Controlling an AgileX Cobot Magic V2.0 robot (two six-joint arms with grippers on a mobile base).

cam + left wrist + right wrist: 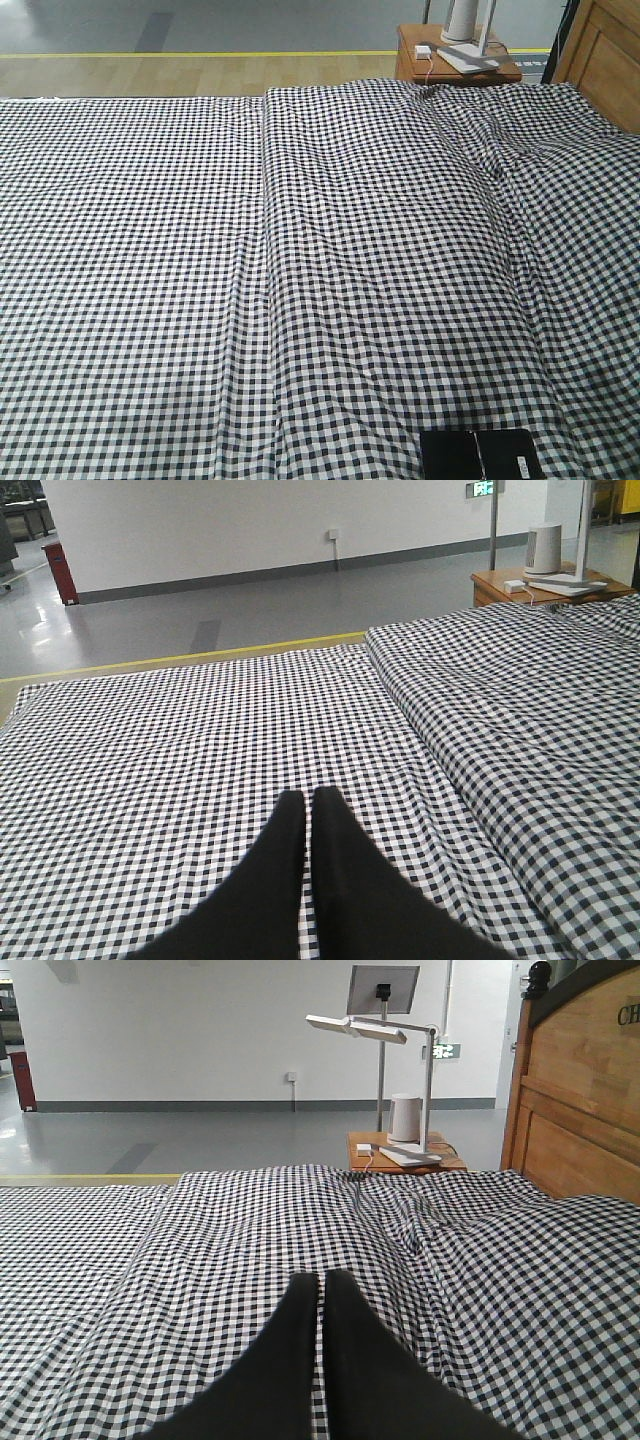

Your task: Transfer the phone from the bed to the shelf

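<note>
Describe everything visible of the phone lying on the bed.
The phone is a thin, black, glossy rectangle lying flat on the bed, on its black-and-white check sheet. It is at the near edge of the front view, right of centre. The picture edge cuts off its lower part. A thin pale line crosses it near the middle, and a small white sticker sits near its right end. Only the sheet touches it. Neither wrist view shows it.
</note>
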